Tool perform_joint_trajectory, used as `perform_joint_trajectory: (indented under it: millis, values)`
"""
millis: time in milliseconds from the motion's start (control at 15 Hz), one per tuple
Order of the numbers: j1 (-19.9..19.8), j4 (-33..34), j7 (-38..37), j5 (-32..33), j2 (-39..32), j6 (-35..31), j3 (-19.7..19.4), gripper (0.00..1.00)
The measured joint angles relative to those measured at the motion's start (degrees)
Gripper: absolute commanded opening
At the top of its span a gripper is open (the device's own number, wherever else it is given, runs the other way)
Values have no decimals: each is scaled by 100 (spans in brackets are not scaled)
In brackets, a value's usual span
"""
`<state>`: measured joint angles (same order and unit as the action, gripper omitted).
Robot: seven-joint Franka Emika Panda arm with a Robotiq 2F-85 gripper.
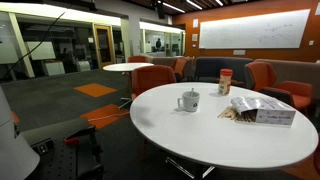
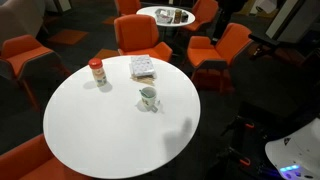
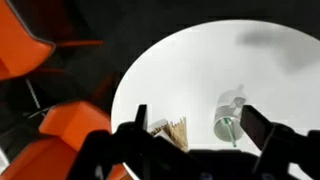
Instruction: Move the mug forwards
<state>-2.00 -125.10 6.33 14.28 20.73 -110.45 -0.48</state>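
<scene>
Round white tabletop [image 3: 190, 70] in an office lounge: the fingers [image 3: 256, 128] are hanging spread apart and empty, well above the upright mug [image 3: 228, 122], which is standing between them, nearer one finger.

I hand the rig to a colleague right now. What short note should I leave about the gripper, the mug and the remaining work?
Gripper: open, empty, well above the white table; seen best in the wrist view.
Mug: upright near the table's middle, untouched, apart from the red-lidded canister and the box of wooden stirrers.
Done: no grasp yet.
Left: descend, grasp the mug, move it forwards, release.
</scene>
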Motion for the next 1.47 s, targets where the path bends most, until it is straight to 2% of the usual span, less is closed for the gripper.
perform_joint_trajectory:
  millis: [467,733,1000,1467]
  values:
    - [10,7,-1,-25,-6,0,-16,100]
    - [28,-6,-9,-1013,-261,-525,-265,100]
    - [-17,-39,-90,-1435,-1062,-1442,-466,100]
    - [-29,196,-124,-1643,-2668,-2317,-428,100]
